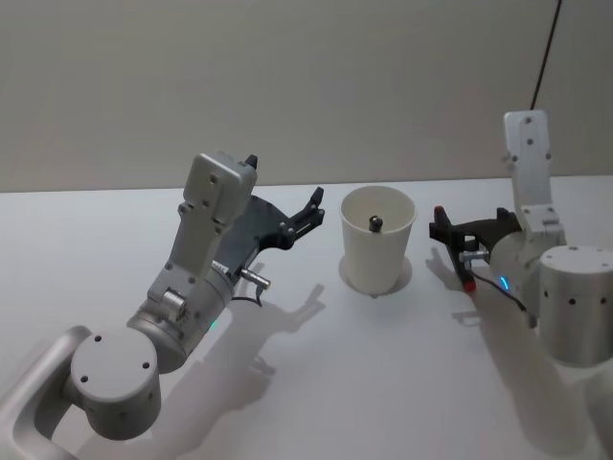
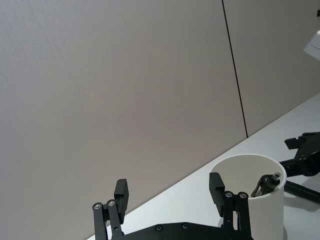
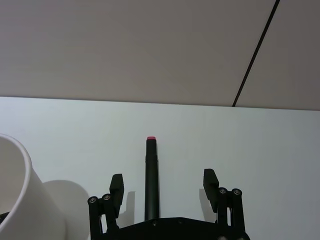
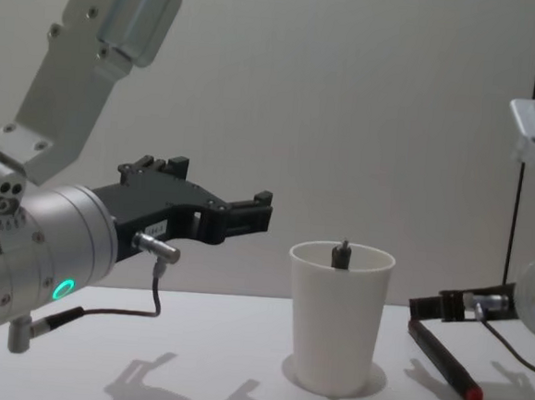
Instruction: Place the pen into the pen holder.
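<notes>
While one dark pen (image 1: 376,222) stands inside the pen holder (image 1: 376,261), leaning on the inner wall with its top end at about rim height, a second pen (image 4: 445,362), black with a red end, lies outside it on the white tabletop (image 1: 383,383), off to the robot's right of the holder. The left gripper (image 2: 169,186) hovers in the air just beside the holder on its left side, jaws spread wide and grasping nothing. The right gripper (image 3: 163,179) sits low over the tabletop on the holder's other side, near it. Its jaws are likewise released, standing apart on either side of the red-ended pen without touching it, so that pen appears to rest on the tabletop and not in a grip.

Judged from this, the placing looks done for the dark pen: it is in, and neither arm holds it. If the red-ended pen is meant for the holder too, that part is not yet begun. The right gripper would have to close on it, lift it and carry it over the rim.

By count: one pen holder, two pens (one in, one out) and two grippers, both empty.
</notes>
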### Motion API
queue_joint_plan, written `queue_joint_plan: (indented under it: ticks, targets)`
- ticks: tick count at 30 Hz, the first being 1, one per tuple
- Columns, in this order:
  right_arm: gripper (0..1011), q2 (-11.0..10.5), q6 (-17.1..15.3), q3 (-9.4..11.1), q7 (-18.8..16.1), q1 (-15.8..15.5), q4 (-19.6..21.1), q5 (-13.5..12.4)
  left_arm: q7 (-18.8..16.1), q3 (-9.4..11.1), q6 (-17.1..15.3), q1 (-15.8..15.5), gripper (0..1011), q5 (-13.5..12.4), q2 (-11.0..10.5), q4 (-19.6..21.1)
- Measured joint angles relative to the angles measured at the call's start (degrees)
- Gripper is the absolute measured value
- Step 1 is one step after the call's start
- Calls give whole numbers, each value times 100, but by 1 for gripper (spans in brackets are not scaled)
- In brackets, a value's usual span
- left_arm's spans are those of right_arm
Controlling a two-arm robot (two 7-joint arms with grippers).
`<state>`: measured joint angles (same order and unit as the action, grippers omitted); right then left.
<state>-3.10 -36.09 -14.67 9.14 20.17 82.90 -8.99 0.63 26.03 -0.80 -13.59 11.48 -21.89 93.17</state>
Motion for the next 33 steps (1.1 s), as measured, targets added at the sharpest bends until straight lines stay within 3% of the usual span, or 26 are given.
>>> queue_joint_plan:
  ticks: [16, 33]
  targets:
    - [1001, 169, -231, 19, 78, 176, -312, 0, 0, 0, 0, 0, 1001, 0, -1, 0]
    - [1001, 282, -266, 69, 91, 312, -768, -11, 0, 0, 0, 0, 1001, 0, 0, 0]
